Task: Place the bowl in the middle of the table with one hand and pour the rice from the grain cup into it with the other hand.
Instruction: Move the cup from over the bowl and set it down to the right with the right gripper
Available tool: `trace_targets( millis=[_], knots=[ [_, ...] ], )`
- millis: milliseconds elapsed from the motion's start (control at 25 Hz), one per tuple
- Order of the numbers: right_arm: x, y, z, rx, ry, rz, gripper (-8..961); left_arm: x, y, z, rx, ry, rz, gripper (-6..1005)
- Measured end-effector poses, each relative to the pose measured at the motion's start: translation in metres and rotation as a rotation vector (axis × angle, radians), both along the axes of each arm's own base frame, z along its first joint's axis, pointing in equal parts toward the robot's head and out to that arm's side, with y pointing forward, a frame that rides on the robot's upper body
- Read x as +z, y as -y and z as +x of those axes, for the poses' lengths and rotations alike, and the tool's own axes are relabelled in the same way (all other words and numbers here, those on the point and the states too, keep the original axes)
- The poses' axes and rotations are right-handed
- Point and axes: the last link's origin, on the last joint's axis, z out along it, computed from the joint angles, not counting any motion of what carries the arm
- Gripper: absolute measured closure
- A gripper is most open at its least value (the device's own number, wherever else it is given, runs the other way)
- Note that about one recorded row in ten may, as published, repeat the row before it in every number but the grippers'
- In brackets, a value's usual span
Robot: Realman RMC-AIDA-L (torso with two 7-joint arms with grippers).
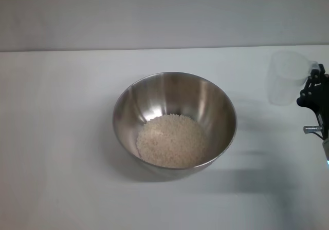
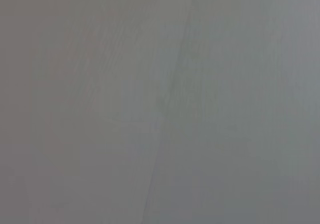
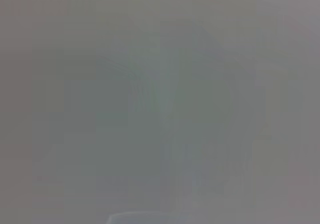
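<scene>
In the head view you look down on a plain white table (image 1: 56, 137), smooth and unmarked, running back to a pale blank wall (image 1: 154, 14). Near the table's middle stands the bowl (image 1: 175, 94), round brushed steel, its shiny inner wall catching soft reflections. A loose mound of rice (image 1: 172, 140), small white-beige grains, covers its bottom towards the near side. A dim shadow spreads from the bowl across the table to the right.

At the far right the cup (image 1: 289, 77), clear thin plastic and roughly cylindrical, stands upright and looks empty. Whether it rests on the table you cannot tell. The right gripper (image 1: 314, 89), black with a metal pin showing below it, is at the cup's right side by the handle; its fingers are closed on it. The left gripper does not appear.

Your left wrist view gives only a flat grey surface with faint streaks. Your right wrist view is a grey haze with nothing you can identify.
</scene>
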Motion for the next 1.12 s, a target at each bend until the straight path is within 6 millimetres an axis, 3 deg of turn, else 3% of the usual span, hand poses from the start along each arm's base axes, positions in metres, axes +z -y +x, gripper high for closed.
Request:
trace_targets(
  millis=[1120],
  knots=[
    [-0.018, -0.007, 0.020, -0.111, -0.066, -0.164, 943, 0.002, 0.003, 0.002, -0.016, 0.001, 0.015, 304]
  ],
)
